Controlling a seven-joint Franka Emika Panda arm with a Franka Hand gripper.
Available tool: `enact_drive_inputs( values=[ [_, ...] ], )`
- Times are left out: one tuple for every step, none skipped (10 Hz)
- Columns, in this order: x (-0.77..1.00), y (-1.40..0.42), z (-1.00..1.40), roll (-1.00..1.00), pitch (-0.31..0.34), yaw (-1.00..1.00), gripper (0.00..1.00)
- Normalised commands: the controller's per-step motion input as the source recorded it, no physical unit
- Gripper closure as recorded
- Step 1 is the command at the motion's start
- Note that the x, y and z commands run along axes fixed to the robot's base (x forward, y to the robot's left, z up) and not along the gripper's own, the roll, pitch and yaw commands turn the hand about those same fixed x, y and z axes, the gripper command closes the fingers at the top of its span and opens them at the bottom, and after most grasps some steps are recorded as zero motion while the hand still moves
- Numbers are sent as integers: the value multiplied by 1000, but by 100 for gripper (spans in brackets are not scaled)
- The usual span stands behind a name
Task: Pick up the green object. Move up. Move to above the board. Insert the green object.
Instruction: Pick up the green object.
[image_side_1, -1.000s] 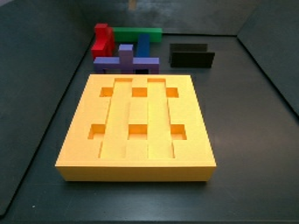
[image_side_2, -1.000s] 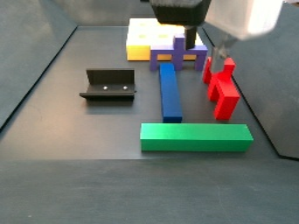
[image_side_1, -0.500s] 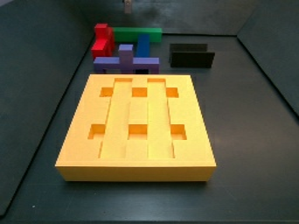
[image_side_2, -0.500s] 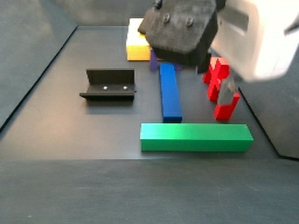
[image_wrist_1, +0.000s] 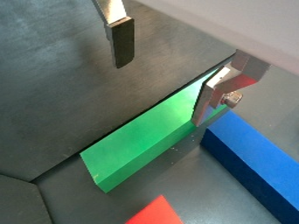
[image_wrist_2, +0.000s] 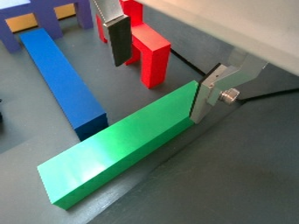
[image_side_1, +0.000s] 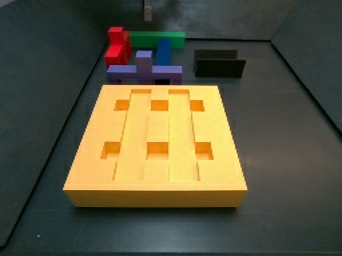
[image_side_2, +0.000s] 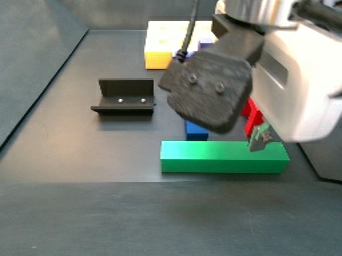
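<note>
one green object (image_wrist_2: 117, 153), wide-spread pincer (image_wrist_2: 165, 66) above

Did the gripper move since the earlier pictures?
Yes. In a side view the gripper has come from above the board toward the camera, down to the green object.

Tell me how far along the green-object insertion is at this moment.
Nothing looks finished: the green object lies flat on the floor beside the blue block. In hand: the gripper is open, low over one end of it, not touching it and not closed. Left: grasp, lift, move above the board and insert; its holes are empty.
</note>
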Motion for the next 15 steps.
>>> enact_drive_inputs(
  values=[
    [0,0,-240,-316,-227,-31,0],
    [63,0,-200,-17,-71,-46,0],
    [77,0,-274,44,0,-46,0],
    [109,0,-349,136,10,-74,0],
    [83,-3,-349,127,14,-120,0],
    [0,0,-303,23,0,-97,0],
    [0,0,-343,-41,-90,-80,0],
    [0,0,-286,-64,-80,-97,0],
    [0,0,-123,-71,-31,-203,0],
    [0,0,-160,-17,-4,-249,0],
    [0,0,-197,-53,-19,-254,0],
    [0,29,-209,-133,-51,-229,0],
    [0,29,-217,-171,-79,-206,0],
    [0,20,-217,-144,-84,-174,0],
    [0,0,-214,-101,-99,-103,0]
  ],
)
